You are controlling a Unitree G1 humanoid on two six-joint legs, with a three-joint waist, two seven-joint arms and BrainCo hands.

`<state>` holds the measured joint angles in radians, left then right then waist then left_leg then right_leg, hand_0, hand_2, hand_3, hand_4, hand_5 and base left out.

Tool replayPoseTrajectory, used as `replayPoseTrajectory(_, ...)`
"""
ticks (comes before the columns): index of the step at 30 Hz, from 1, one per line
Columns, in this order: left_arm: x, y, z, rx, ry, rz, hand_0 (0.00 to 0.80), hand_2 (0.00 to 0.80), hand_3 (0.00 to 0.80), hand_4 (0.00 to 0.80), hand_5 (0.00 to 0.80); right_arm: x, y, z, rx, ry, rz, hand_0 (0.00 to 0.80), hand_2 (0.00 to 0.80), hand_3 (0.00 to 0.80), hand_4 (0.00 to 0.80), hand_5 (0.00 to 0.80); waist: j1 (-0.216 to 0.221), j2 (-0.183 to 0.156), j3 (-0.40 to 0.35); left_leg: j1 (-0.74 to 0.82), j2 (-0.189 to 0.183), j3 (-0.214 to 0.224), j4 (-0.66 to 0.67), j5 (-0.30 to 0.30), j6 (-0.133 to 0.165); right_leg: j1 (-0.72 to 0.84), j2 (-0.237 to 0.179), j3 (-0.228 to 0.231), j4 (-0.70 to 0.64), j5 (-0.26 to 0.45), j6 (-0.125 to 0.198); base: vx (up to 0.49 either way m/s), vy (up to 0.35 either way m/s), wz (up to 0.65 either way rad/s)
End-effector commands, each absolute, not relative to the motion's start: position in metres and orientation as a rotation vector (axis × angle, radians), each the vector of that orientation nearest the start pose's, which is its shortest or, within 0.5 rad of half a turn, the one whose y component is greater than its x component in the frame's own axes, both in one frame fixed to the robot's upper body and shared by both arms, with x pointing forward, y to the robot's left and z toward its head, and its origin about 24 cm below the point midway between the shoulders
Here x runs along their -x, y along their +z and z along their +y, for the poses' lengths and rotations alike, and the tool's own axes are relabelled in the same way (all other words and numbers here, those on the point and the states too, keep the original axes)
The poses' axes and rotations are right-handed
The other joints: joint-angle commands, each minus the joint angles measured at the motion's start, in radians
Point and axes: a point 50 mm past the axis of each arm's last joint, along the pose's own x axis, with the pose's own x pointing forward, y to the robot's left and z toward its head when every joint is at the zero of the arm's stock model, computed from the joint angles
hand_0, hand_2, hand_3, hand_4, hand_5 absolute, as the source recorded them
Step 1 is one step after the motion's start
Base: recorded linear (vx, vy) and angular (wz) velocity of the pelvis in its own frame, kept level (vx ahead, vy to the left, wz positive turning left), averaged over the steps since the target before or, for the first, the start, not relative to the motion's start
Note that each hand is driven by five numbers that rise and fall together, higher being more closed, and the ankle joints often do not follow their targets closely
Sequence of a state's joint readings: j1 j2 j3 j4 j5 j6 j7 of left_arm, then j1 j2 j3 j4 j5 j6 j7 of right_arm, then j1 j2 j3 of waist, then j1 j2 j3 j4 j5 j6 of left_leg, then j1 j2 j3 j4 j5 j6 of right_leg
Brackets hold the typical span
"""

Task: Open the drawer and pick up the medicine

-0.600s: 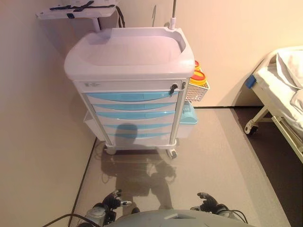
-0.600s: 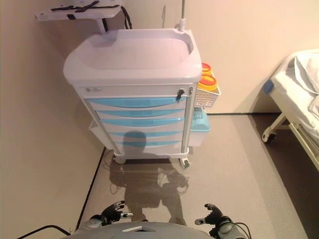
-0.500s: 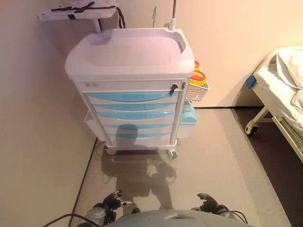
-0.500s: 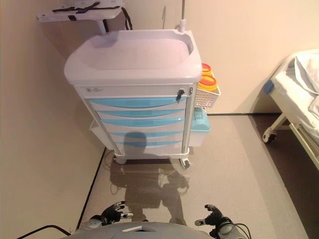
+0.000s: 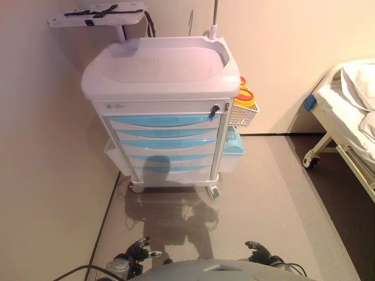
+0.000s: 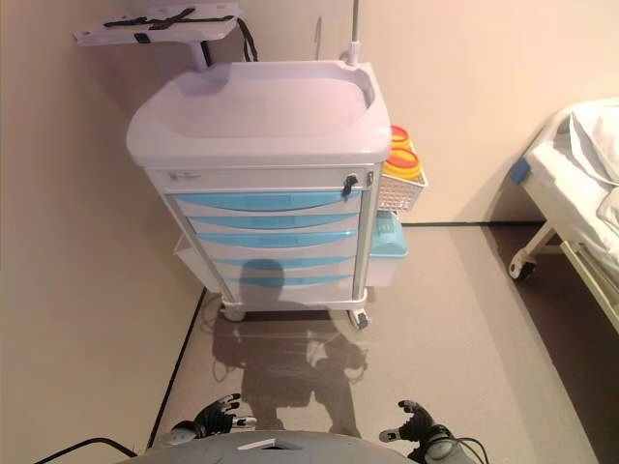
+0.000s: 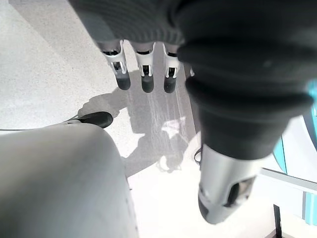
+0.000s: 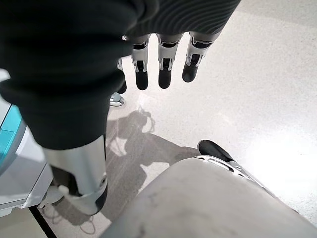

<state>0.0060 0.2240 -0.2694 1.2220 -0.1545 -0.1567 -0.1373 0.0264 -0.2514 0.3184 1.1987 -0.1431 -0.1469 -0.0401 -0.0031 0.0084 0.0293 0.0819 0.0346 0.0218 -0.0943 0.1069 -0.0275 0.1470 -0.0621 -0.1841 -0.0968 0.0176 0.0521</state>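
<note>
1. The medical cart stands against the wall in the room's corner, its drawer fronts facing the robot, so it can be approached head-on.
2. It has five blue drawers stacked under the white top, all closed. The top drawer sits just below a keyed lock at the cart's right front edge.
3. The medicine is not visible anywhere; by my judgement it lies inside one of the closed drawers, though which one cannot be told.
4. The left hand hangs low, well apart from the cart, fingers straight and relaxed, holding nothing.
5. The right hand hangs likewise on the other side, fingers straight, empty.
6. One white wire basket hangs on the cart's right side, holding two yellow containers; one pale blue bin hangs beneath it.
7. One bed stands off to the right, clear of the path.
8. The drawer step is not yet begun; the robot likely must close in first.
</note>
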Motion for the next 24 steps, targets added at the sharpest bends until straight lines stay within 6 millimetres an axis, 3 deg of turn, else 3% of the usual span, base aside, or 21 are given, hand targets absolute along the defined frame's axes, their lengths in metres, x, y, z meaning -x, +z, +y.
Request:
replayPoseTrajectory(1,-0.112,-0.159,0.206,-0.168,-0.115,1.081,0.000,0.000,0.000,0.000,0.000,-0.113,-0.157,-0.206,0.515,0.229,1.022,0.000,0.000,0.000,0.000,0.000,0.012,-0.025,0.038,0.053,-0.102,-0.015,0.007,-0.179,0.061,-0.015,0.030,0.023,0.056,-0.045,0.017,0.037,0.007,-0.01)
replayPoseTrajectory(9,-0.111,-0.159,0.213,-0.183,-0.034,1.099,0.000,0.000,0.000,0.000,0.000,-0.111,-0.156,-0.210,0.498,0.197,1.009,0.000,0.000,0.000,0.000,0.000,0.000,-0.023,0.067,0.034,-0.099,-0.005,0.007,-0.170,0.065,-0.049,0.028,0.040,0.079,-0.045,0.017,0.052,0.017,-0.01)
replayPoseTrajectory(13,-0.123,-0.155,0.216,-0.172,-0.003,1.052,0.000,0.000,0.000,0.000,0.000,-0.119,-0.153,-0.215,0.513,0.186,0.984,0.000,0.000,0.000,0.000,0.000,-0.007,-0.017,0.103,-0.004,-0.099,0.003,0.010,-0.159,0.073,-0.109,0.025,0.051,0.107,-0.044,0.012,-0.044,0.059,-0.04)
replayPoseTrajectory(18,-0.174,-0.135,0.211,-0.127,0.060,0.869,0.000,0.000,0.000,0.000,0.000,-0.155,-0.138,-0.223,0.550,0.139,0.877,0.000,0.000,0.000,0.000,0.000,-0.022,-0.003,0.225,-0.134,-0.105,0.017,0.076,-0.146,0.086,-0.263,0.015,0.071,0.178,-0.029,0.003,-0.220,0.094,-0.12)
replayPoseTrajectory(24,-0.228,-0.103,0.206,-0.073,0.107,0.657,0.000,0.000,0.000,0.000,0.000,-0.191,-0.120,-0.223,0.550,0.081,0.768,0.000,0.000,0.000,0.000,0.000,-0.034,-0.015,0.340,-0.286,-0.106,0.059,0.209,-0.151,0.094,-0.419,0.009,0.107,0.291,-0.022,0.006,-0.158,0.067,-0.17)
